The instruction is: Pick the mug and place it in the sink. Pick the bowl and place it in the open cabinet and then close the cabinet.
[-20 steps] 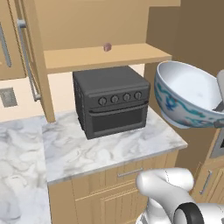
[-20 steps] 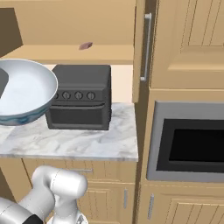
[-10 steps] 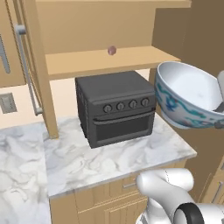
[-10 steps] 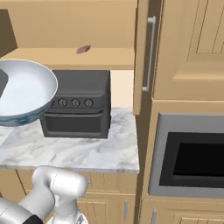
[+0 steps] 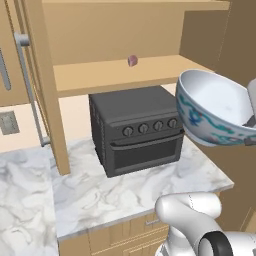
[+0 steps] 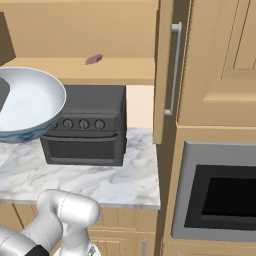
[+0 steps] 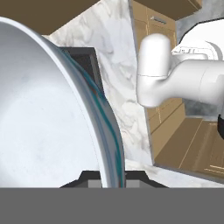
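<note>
Base nearer toaster oven [image 5: 137,129], jaws pinching bowl [image 5: 215,111] rim, bowl empty

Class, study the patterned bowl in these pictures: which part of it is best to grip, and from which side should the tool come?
Grip the rim. The bowl is wide and round, too broad to span, but its wall is thin, so one finger goes inside and one outside. Come from the side away from the shelf, so the bowl leads into the cabinet. The tool is shut on the rim this way in the hand view.
</note>
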Robot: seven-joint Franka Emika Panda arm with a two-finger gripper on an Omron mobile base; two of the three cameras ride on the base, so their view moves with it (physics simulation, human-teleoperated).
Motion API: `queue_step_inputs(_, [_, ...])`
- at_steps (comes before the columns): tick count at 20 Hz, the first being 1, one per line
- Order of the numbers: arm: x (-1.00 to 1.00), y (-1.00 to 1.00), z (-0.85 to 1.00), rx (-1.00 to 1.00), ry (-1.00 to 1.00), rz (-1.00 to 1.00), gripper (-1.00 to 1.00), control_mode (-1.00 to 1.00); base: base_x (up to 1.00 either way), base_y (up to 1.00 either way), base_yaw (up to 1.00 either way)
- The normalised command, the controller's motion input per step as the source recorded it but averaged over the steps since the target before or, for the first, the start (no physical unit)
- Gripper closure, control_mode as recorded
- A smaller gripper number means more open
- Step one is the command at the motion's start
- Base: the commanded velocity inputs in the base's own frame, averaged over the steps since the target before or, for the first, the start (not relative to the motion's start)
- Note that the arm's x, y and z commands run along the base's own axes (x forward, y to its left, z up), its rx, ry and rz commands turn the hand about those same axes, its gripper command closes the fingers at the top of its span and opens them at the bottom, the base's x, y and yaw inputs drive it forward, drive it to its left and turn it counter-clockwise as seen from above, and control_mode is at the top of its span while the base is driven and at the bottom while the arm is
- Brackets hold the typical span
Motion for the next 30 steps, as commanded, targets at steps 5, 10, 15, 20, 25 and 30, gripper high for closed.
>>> queue_step_inputs(5, [0.0, 0.0, 0.0, 0.0, 0.0, 0.0, 1.0, 1.0, 0.39, 0.01, 0.03])
queue_step_inputs(10, [0.0, 0.0, 0.0, 0.0, 0.0, 0.0, 1.0, 1.0, 0.31, 0.0, 0.21])
queue_step_inputs(15, [0.0, 0.0, 0.0, 0.0, 0.0, 0.0, 1.0, 1.0, 0.36, 0.0, 0.2])
queue_step_inputs(20, [0.0, 0.0, 0.0, 0.0, 0.0, 0.0, 1.0, 1.0, 0.3, 0.0, 0.16])
queue_step_inputs(25, [0.0, 0.0, 0.0, 0.0, 0.0, 0.0, 1.0, 1.0, 0.6, -0.05, 0.08])
queue_step_inputs(30, [0.0, 0.0, 0.0, 0.0, 0.0, 0.0, 1.0, 1.0, 0.74, -0.02, 0.0])
